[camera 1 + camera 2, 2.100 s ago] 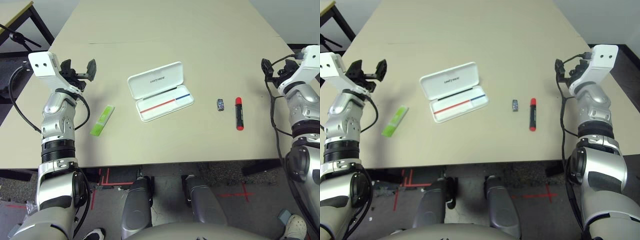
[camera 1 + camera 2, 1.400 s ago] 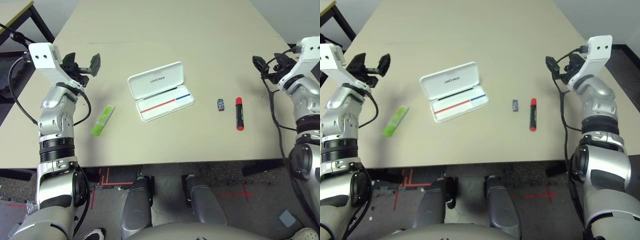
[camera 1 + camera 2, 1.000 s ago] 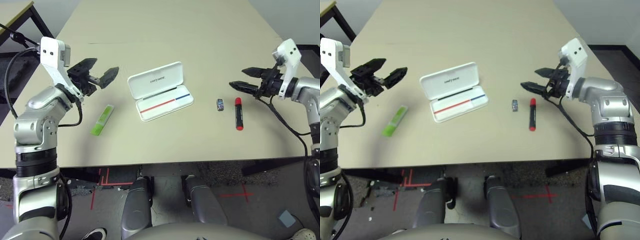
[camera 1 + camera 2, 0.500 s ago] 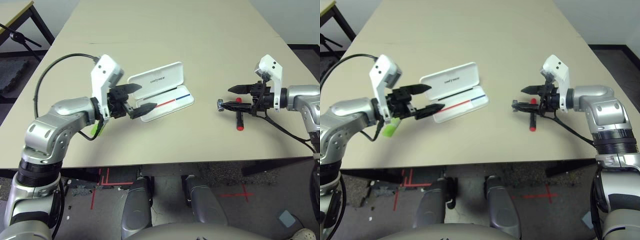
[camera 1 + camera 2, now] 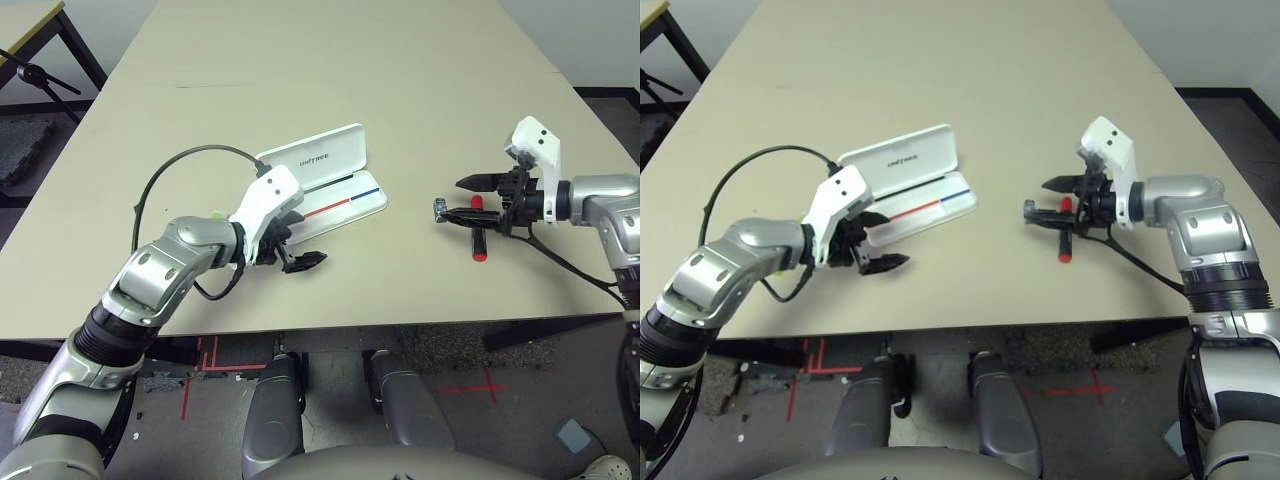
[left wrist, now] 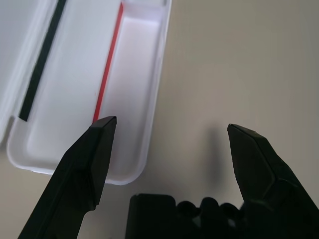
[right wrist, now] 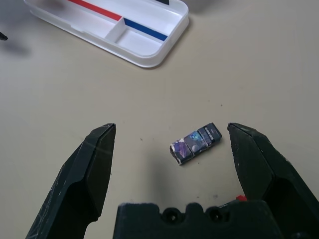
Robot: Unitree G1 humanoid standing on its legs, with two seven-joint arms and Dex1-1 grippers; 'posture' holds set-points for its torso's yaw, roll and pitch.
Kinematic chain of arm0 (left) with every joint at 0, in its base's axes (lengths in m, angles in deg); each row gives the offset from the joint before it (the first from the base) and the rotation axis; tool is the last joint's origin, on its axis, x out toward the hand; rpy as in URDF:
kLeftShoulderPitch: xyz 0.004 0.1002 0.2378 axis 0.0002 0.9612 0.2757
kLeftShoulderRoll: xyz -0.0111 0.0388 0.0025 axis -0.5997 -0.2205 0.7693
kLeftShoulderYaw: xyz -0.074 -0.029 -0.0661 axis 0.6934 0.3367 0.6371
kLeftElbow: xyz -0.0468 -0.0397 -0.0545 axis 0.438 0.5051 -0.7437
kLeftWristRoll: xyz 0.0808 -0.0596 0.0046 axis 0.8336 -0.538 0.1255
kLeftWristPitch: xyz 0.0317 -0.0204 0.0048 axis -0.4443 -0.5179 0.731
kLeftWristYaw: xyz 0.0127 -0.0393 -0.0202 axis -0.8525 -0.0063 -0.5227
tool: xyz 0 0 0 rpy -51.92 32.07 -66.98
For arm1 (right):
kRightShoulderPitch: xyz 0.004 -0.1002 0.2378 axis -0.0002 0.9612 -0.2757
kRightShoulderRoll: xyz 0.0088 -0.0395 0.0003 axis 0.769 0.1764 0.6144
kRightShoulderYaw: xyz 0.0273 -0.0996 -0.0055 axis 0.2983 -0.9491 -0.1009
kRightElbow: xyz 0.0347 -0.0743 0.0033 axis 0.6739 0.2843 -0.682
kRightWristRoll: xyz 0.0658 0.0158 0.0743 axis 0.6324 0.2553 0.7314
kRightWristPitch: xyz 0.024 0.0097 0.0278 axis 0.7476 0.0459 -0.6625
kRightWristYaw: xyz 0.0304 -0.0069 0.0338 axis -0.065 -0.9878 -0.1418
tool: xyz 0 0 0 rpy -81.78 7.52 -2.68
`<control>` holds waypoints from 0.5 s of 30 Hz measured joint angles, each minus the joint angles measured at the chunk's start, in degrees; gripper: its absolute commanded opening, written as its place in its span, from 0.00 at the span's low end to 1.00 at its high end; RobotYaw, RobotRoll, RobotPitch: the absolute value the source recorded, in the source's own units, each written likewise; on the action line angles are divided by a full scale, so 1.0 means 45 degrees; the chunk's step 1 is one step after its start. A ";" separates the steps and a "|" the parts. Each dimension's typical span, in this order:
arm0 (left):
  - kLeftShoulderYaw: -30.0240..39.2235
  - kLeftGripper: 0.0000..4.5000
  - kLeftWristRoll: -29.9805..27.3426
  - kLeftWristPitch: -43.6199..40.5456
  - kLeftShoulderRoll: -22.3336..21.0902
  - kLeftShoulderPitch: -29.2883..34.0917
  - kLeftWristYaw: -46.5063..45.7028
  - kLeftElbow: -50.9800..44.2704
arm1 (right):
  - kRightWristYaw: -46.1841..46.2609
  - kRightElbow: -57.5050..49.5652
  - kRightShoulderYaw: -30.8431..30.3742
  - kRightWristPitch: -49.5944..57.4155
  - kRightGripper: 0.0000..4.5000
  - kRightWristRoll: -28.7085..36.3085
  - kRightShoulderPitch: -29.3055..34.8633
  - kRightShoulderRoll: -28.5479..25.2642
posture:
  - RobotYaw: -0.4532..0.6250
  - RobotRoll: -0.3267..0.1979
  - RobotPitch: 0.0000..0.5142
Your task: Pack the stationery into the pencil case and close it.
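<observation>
Your right hand (image 7: 172,149) is wide open and empty over the tiny dark grey-silver block (image 7: 195,143); it looks light and skiddy, so pinch its long sides. Left hand (image 6: 172,144) gapes empty at the flat white plastic pencil case's (image 5: 330,195) 7 o'clock corner.

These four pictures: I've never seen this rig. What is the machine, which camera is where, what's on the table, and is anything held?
It is a humanoid robot with two silver arms, each ending in a two-fingered black gripper. Two pictures come from its head, looking down at the table; the other two come from cameras on its wrists, looking along the fingers. On the table lies an open white pencil case. The left gripper hangs open at the case's near corner. The right gripper is open over a small dark block, with a red marker beside it. A sliver of green strip peeks past the left arm. Nothing is held.
</observation>
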 measured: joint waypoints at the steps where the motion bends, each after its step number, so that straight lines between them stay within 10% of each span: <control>1: -0.0083 1.00 0.0138 0.0053 0.0029 0.0001 0.0056 0.0178 | 0.0032 -0.0005 -0.0026 0.0000 0.99 -0.0019 0.0004 0.0004 | 0.32 0.62 0.35; 8: -0.0225 0.96 0.0611 0.0310 0.0428 -0.0007 0.0361 0.0673 | 0.0076 -0.0014 -0.0069 -0.0160 1.00 -0.0069 0.0087 0.0009 | 0.31 0.62 0.34; 15: -0.0289 0.44 0.0843 0.0447 0.0571 -0.0135 0.0646 0.0907 | 0.0070 -0.0022 -0.0069 -0.0189 1.00 -0.0068 0.0169 -0.0005 | 0.31 0.62 0.34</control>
